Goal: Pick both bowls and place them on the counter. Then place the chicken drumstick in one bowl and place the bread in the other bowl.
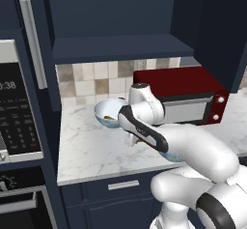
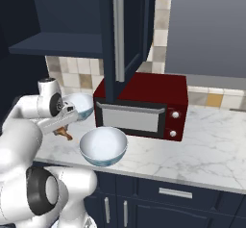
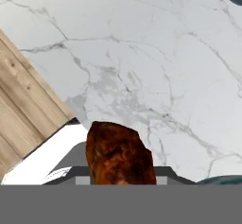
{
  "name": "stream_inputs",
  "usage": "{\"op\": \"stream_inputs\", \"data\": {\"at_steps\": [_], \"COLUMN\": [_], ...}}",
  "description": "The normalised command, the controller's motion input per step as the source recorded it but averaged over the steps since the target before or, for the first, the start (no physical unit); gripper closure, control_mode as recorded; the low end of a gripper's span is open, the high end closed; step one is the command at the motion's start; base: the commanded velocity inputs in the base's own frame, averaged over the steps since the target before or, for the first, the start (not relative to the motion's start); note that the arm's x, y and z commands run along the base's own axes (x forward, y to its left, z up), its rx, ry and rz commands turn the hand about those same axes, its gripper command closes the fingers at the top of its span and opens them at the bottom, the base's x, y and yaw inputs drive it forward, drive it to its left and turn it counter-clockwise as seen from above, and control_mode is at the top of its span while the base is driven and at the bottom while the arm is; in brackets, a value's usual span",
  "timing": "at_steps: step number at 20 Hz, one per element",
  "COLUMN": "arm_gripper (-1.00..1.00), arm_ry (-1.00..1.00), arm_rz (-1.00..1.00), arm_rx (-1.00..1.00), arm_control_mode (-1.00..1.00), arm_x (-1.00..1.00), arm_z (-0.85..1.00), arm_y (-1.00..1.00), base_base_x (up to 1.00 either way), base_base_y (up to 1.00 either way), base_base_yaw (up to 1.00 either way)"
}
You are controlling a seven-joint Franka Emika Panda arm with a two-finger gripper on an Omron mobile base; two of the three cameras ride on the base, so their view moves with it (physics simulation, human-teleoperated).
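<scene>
Chicken drumstick (image 3: 119,154), pinched between narrowed fingers (image 3: 118,178)

Two white blue-patterned bowls (image 2: 103,146) (image 1: 108,112) upright on marble counter (image 2: 211,150), well apart, brown chicken drumstick (image 3: 119,154) above the counter, between them.

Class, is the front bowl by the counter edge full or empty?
Empty: the front bowl shows a bare pale inside in the right base view, standing upright on the counter.
</scene>
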Motion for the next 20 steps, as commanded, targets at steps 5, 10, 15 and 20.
{"op": "stream_inputs", "data": {"at_steps": [5,10,15,20], "arm_gripper": [1.00,1.00,1.00,1.00], "arm_ry": [-0.05,-0.08,-0.12,-0.10], "arm_rz": [0.00,0.00,0.00,-0.06], "arm_rx": [0.00,0.00,0.01,0.06], "arm_control_mode": [-1.00,-1.00,-1.00,-1.00], "arm_x": [-0.23,-0.20,-0.09,-0.01], "arm_z": [0.47,0.23,0.00,-0.11], "arm_y": [-0.23,-0.60,-0.77,-0.65], "base_base_x": [0.00,0.00,0.00,0.00], "base_base_y": [0.00,0.00,0.00,0.00], "base_base_yaw": [0.00,0.00,0.00,0.00]}}
